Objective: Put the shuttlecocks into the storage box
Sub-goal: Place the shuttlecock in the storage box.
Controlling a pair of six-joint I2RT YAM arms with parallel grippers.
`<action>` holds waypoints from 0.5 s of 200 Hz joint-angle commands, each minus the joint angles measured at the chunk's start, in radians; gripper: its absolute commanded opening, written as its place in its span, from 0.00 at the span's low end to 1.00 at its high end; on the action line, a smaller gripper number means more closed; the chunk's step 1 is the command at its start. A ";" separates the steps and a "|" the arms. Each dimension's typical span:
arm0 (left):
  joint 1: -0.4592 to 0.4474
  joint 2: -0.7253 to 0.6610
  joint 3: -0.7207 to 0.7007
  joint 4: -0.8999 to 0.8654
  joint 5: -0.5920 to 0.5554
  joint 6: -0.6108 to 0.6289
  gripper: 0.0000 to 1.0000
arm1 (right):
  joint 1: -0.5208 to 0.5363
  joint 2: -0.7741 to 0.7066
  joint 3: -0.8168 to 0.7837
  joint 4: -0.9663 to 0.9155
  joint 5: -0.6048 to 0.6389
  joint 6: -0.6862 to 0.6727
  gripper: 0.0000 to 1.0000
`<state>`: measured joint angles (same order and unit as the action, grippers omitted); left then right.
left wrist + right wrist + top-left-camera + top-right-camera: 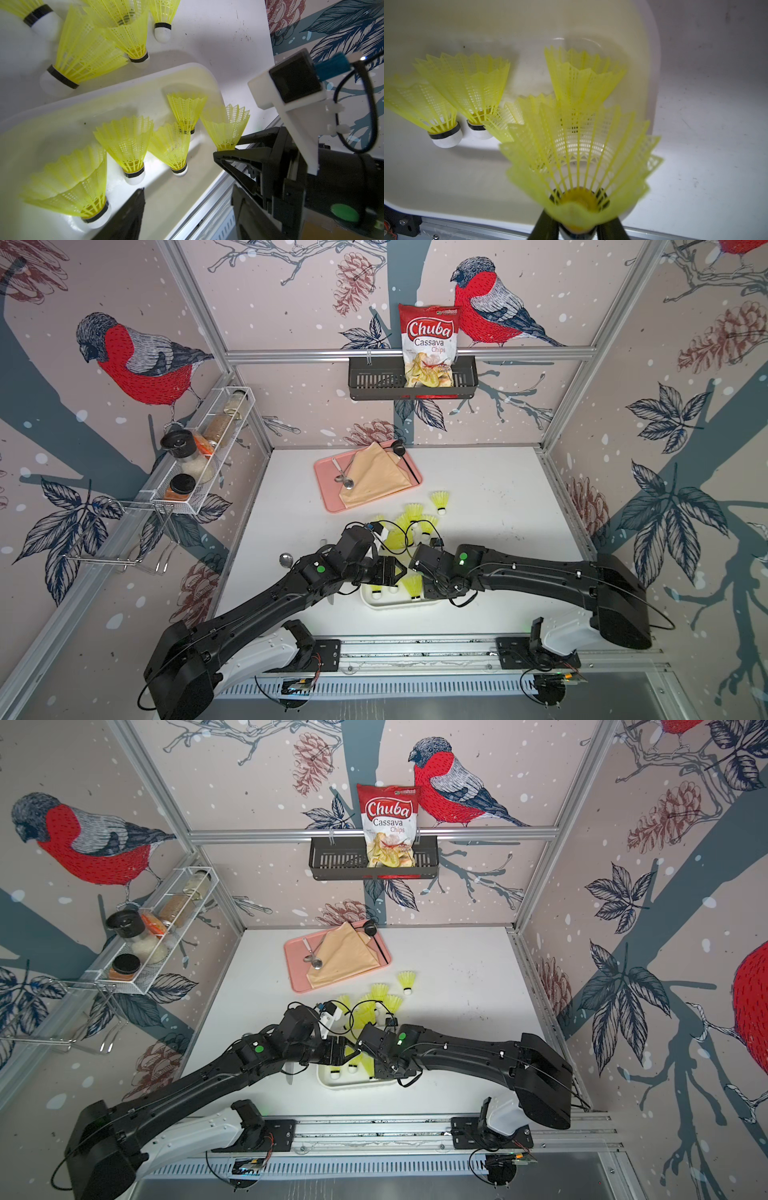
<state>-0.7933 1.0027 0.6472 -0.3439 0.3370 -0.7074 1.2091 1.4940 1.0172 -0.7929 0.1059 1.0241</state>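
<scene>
Here, 4 lattice-skirted shuttlecocks [126,143] sit in the smooth, round-cornered storage box [62,122].

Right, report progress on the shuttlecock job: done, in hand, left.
Done: four neon yellow-green plastic shuttlecocks lie in the white shallow plastic storage box. In hand: the right gripper is shut on a fifth shuttlecock at its tip end, at the box's end. Left: several loose shuttlecocks lie on the white table beyond the box; the left gripper is open and empty.

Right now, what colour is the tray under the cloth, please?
The tray is pink; clearest in a top view.
</scene>
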 commanded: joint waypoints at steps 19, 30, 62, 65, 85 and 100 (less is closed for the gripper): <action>-0.006 -0.010 -0.006 0.004 -0.016 -0.010 0.69 | -0.003 0.031 0.018 -0.010 0.030 -0.003 0.35; -0.006 -0.012 -0.007 0.003 -0.017 -0.013 0.69 | -0.002 0.039 0.024 -0.017 0.031 -0.005 0.39; -0.007 -0.019 -0.008 0.002 -0.019 -0.019 0.69 | 0.002 0.044 0.031 -0.039 0.035 -0.001 0.48; -0.007 -0.019 -0.008 0.002 -0.019 -0.020 0.69 | 0.001 0.043 0.031 -0.040 0.036 -0.002 0.48; -0.007 -0.019 -0.006 0.002 -0.020 -0.020 0.69 | 0.005 0.034 0.033 -0.054 0.038 -0.001 0.48; -0.007 -0.021 -0.007 0.002 -0.021 -0.022 0.69 | 0.009 0.024 0.039 -0.069 0.039 0.004 0.48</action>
<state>-0.7979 0.9859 0.6415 -0.3481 0.3286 -0.7292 1.2102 1.5326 1.0431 -0.8211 0.1226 1.0195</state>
